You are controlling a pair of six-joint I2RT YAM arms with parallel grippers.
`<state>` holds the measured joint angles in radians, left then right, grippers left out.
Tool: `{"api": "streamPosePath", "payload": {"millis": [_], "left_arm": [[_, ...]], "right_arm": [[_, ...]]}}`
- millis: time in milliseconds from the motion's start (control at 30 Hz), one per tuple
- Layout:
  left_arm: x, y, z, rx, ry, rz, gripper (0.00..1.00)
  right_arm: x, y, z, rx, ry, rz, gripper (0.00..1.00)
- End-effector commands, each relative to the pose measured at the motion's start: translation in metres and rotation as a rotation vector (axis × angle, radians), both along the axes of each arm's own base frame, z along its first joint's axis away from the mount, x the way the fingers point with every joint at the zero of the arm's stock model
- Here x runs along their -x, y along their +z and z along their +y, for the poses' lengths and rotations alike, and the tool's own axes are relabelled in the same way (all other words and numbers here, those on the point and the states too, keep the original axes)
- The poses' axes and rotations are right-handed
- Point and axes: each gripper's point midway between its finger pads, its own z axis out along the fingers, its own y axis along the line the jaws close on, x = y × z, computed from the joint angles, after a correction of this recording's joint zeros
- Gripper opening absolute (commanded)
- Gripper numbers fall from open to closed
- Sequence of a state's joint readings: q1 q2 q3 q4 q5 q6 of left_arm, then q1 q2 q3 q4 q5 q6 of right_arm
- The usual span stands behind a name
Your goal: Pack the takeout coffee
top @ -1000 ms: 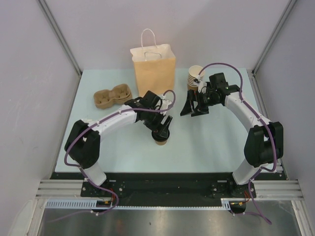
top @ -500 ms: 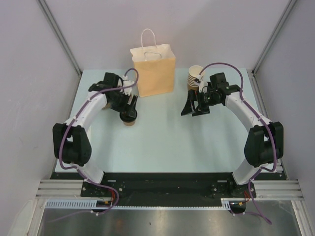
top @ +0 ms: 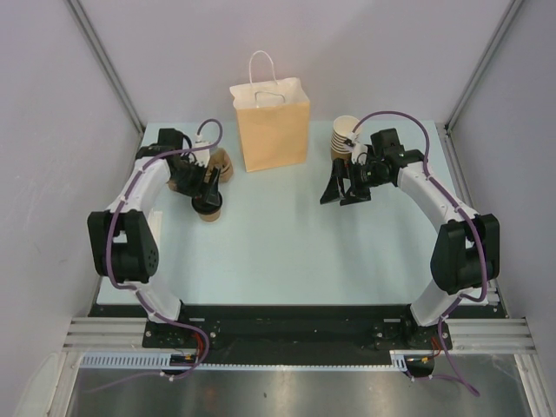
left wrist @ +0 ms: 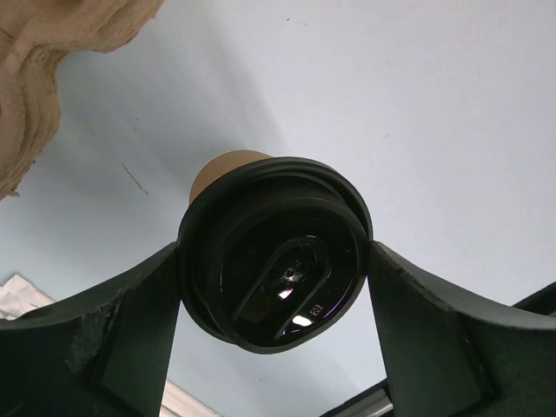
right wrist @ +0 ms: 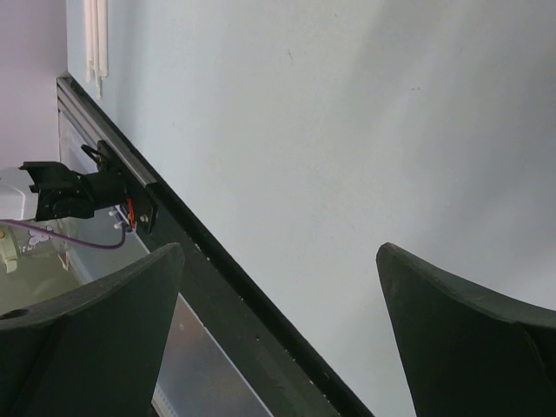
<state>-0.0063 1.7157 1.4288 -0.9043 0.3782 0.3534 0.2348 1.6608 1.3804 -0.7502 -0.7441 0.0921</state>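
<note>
My left claw [top: 206,200] grips the coffee [left wrist: 276,278] across its black lid, over the bench [top: 287,252] on its left side, near the carrier [top: 219,165] and left of the bag [top: 271,126]. I can't tell if it is lifted. I judge it light, with a crushable paper wall and a slick lid that could pop off; gripping just under the rim seems safer. My right claw [top: 340,189] gapes wide, empty. The lid's tiny embossed mark is unreadable.
</note>
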Motion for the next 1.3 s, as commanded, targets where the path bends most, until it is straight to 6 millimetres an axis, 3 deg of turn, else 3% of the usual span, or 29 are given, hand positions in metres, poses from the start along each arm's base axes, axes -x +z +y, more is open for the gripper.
{"api": "streamPosePath", "payload": {"millis": [0, 367, 600, 800, 1000, 1100, 1233, 1267], "left_arm": [[-0.004, -0.003, 0.003, 0.042, -0.022, -0.016, 0.43], [-0.005, -0.018, 0.011, 0.091, 0.014, 0.033, 0.49], [-0.006, -0.007, 0.017, 0.094, 0.031, 0.005, 0.79], [-0.006, 0.008, 0.02, 0.084, 0.029, -0.023, 0.97], [-0.003, 0.015, 0.019, 0.088, 0.018, -0.025, 0.99], [-0.006, 0.037, 0.016, 0.105, 0.009, -0.074, 1.0], [-0.022, 0.087, 0.019, 0.084, -0.01, -0.203, 0.99], [-0.024, 0.092, 0.022, 0.06, -0.027, -0.215, 1.0]], "right_arm": [[-0.003, -0.001, -0.002, 0.008, 0.001, -0.014, 1.0], [-0.002, -0.002, -0.001, 0.003, 0.006, -0.009, 1.0], [-0.001, -0.001, -0.001, 0.0, 0.005, -0.007, 1.0], [-0.001, 0.003, -0.001, -0.004, 0.003, -0.017, 1.0], [-0.001, 0.003, -0.001, -0.002, 0.002, -0.014, 1.0], [-0.001, 0.003, -0.002, -0.002, 0.001, -0.016, 0.99], [-0.001, 0.003, -0.001, -0.006, 0.002, -0.012, 1.0], [-0.001, 0.003, 0.0, -0.009, 0.005, -0.013, 1.0]]}}
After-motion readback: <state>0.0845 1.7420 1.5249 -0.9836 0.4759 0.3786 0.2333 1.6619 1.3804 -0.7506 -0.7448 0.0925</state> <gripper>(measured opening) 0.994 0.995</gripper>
